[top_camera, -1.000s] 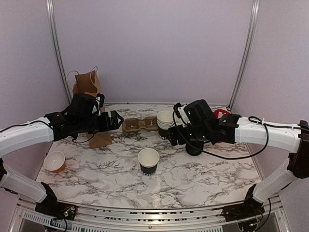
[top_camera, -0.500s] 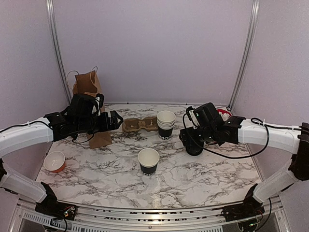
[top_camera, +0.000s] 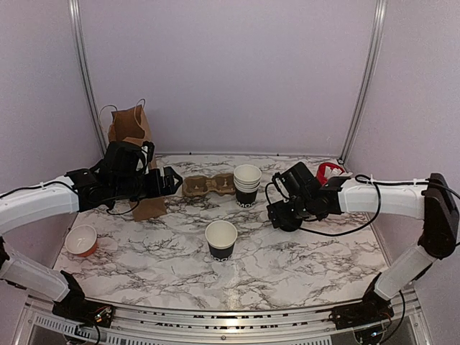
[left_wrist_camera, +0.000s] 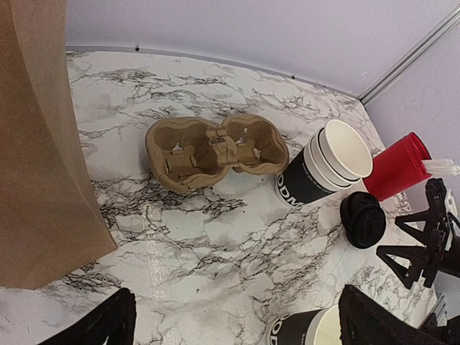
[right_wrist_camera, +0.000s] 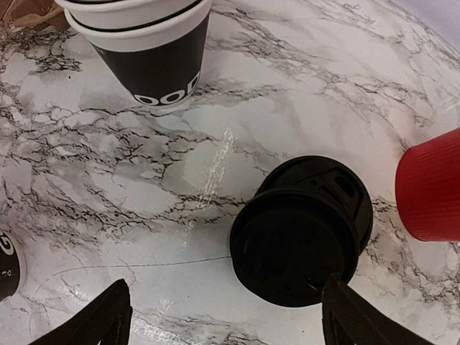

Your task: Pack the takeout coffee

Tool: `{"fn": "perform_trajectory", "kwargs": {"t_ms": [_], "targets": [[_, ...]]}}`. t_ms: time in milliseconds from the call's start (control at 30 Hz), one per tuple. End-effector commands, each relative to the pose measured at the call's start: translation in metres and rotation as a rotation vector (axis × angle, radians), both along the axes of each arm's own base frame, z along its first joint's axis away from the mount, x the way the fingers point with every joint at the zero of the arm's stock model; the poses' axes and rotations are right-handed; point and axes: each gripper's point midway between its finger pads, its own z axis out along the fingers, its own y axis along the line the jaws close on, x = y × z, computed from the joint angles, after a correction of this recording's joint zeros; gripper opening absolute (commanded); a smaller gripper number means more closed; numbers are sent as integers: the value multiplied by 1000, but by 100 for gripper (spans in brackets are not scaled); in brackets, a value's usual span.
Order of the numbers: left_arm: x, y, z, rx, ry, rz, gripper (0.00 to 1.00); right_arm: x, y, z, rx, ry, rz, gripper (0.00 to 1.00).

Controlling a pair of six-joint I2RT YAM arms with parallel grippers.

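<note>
The takeout coffee cup (top_camera: 221, 239), small and black with a white inside, stands lidless near the table's middle; its rim shows at the bottom of the left wrist view (left_wrist_camera: 316, 332). A stack of round black lids (right_wrist_camera: 302, 230) lies right of it, also seen from the left wrist (left_wrist_camera: 363, 219). My right gripper (top_camera: 282, 214) hangs open just above the lids. In its wrist view (right_wrist_camera: 226, 323) the right finger overlaps the stack's near edge and the left finger is over bare marble. My left gripper (top_camera: 172, 180) is open above the table beside the brown paper bag (top_camera: 131, 123), holding nothing (left_wrist_camera: 241, 323).
A cardboard cup carrier (top_camera: 207, 186) lies at the back centre, with a nested stack of lidless cups (top_camera: 246, 185) to its right. A red cup (top_camera: 327, 171) stands behind the right arm. A small orange cup (top_camera: 81, 240) sits at the left edge.
My right gripper has swung right and down, from beside the nested cups to just above the lid stack. The left arm and the cup have not moved.
</note>
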Motion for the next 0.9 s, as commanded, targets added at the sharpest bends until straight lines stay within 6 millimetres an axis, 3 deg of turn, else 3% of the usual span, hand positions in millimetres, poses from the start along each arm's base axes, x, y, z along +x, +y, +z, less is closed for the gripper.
{"fn": "perform_trajectory", "kwargs": {"t_ms": [0,333,600,700,867], "targets": [[1,6,12,-17,-43,18,99,8,-4,2,-35,-11,-14,88],[2,5,11,-16,-40,18,99,12,-21,-11,-154,13,-54,87],[4,2,9,-11,-35,13,99,14,-26,-15,-226,20,-97,76],[4,1,9,-12,-32,9,99,16,-31,-14,-269,7,-115,77],[5,0,11,-11,-38,8,99,13,-19,-20,-318,-3,-92,83]]}}
